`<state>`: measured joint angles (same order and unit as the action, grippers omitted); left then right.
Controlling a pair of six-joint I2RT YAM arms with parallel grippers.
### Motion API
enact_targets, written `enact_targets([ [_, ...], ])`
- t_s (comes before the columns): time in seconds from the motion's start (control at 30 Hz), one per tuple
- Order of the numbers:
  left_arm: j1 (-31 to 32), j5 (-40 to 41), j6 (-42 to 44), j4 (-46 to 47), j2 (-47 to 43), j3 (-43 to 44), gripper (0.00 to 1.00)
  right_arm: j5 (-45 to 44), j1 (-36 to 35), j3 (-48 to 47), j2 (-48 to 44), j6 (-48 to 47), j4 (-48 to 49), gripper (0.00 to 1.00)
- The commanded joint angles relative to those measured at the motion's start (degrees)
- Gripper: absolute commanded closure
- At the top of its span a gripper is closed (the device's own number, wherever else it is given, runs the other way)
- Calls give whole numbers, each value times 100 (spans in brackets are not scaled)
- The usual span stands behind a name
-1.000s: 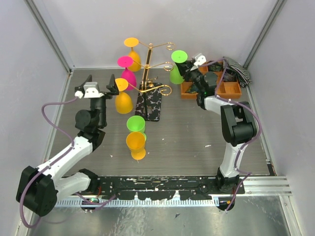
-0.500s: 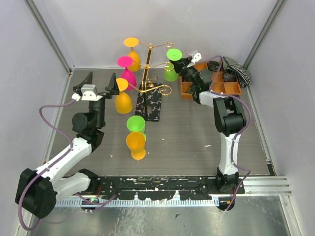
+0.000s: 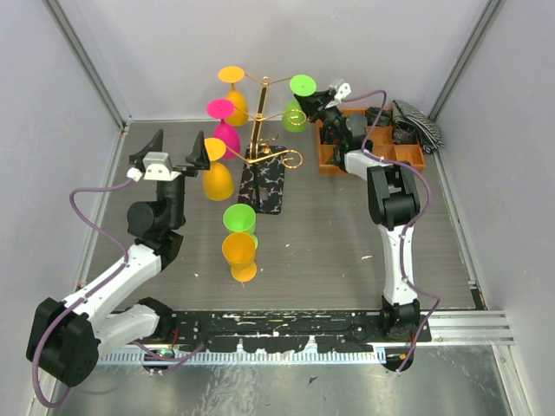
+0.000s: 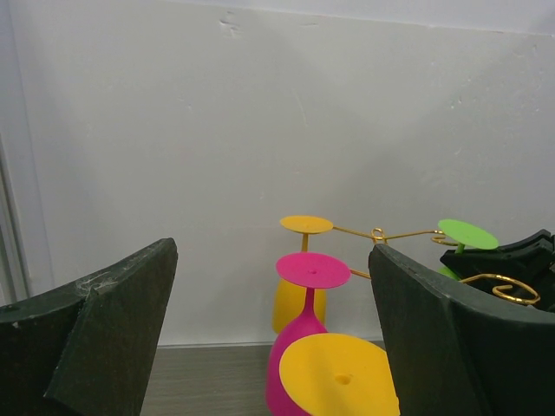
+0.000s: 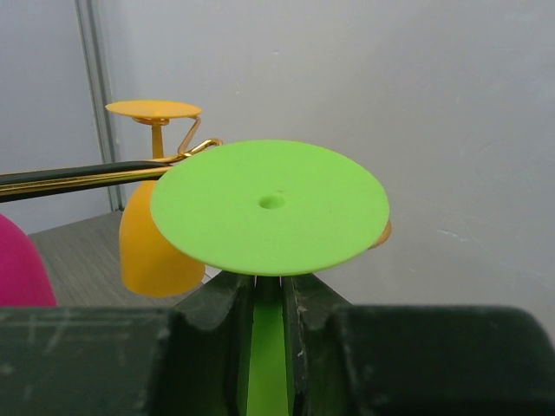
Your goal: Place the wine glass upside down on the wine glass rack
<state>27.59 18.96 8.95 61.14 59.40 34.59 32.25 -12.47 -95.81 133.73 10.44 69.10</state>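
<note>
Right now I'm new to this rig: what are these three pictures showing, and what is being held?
Two white-and-black robot arms are bolted at the near edge of the grey table. The wide picture looks down from above and behind them; the other two come from a camera on each wrist. The right claw is shut on the stem of an upside-down bright green wine glass, close to the thin gold metal rack. The left claw is open and empty. Two orange glasses and a pink glass hang upside down on the rack; a green glass and an orange glass stand on the table.
</note>
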Motion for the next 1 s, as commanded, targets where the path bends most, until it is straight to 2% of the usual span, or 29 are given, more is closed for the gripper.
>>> enact_targets([
  [0.0,22,132,87,346,-5,-75,2,-41,-110,-525,94,-117,87,99],
  [0.53,18,227,278,494,-12,-165,2,-643,-395,-1381,616,-396,-488,99],
  [0.97,18,240,405,514,-15,-180,2,-1997,-418,-1746,1002,-665,-556,99],
])
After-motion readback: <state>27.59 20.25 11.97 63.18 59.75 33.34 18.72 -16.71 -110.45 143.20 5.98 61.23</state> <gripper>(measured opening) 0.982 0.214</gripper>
